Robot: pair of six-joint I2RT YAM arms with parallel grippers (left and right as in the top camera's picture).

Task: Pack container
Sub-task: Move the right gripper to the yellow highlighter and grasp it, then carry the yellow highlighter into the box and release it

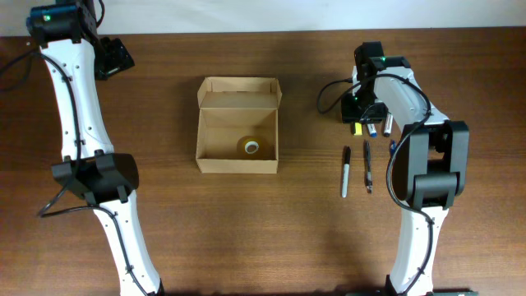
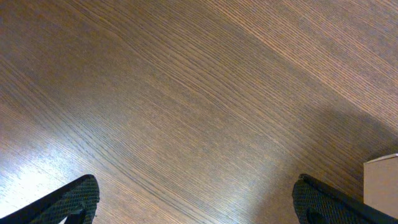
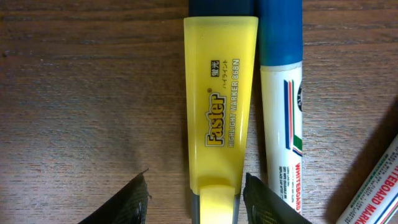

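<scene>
Overhead: straight down, whole table (image 1: 246, 247) | my left wrist: close, shares container (image 2: 380, 183) edge lower right | my right wrist: tight on highlighter (image 3: 221, 99).

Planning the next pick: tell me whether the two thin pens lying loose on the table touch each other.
Apart. The overhead view shows a strip of bare wood between the pale-barrelled pen and the dark pen along their whole length.
</scene>
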